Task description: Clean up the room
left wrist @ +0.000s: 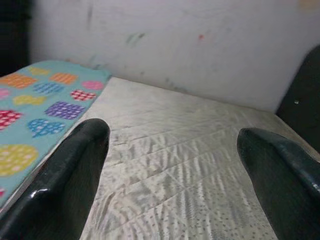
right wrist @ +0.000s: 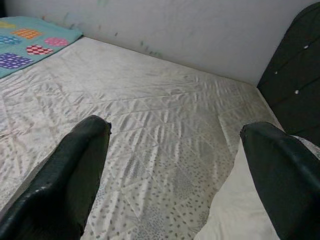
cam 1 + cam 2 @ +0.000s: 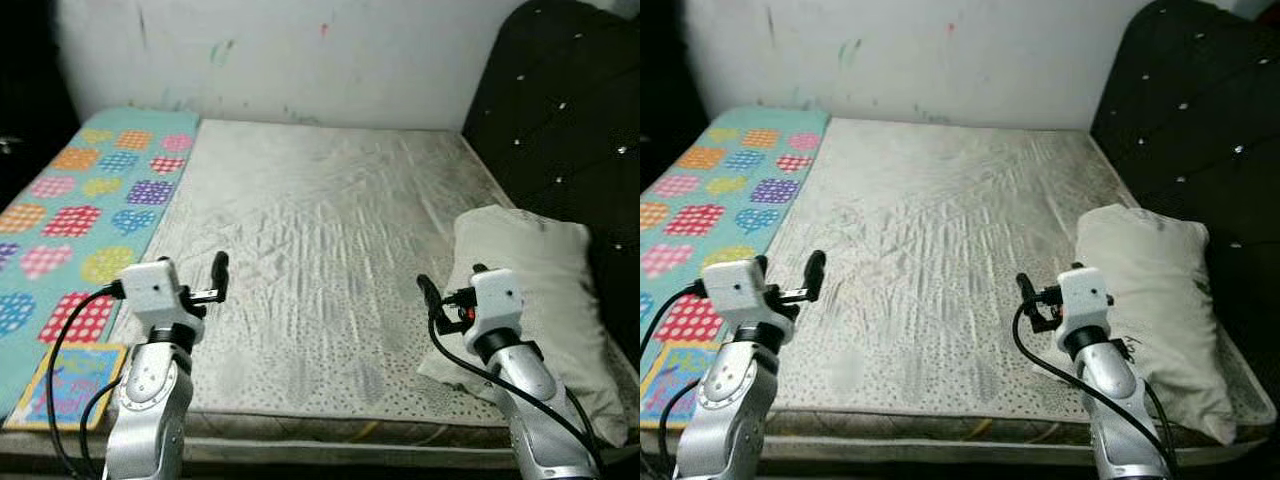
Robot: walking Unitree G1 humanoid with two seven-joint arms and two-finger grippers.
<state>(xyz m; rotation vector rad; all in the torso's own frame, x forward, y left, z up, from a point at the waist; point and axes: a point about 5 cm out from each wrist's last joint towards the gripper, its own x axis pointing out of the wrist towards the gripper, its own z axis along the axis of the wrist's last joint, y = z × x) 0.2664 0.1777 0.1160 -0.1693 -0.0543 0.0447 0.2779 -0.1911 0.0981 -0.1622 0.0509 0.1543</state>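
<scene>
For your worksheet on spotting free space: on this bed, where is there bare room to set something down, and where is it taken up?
The mattress is bare between the heart-print blanket on the robot's left and the pillow on its right, back to the wall. The pillow fills the headboard side. The left gripper and right gripper hover open over the near edge.

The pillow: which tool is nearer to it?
Right. The right tool hovers open at the pillow edge, beside the headboard. The left tool, also open, is across the mattress, by the patterned blanket.
</scene>
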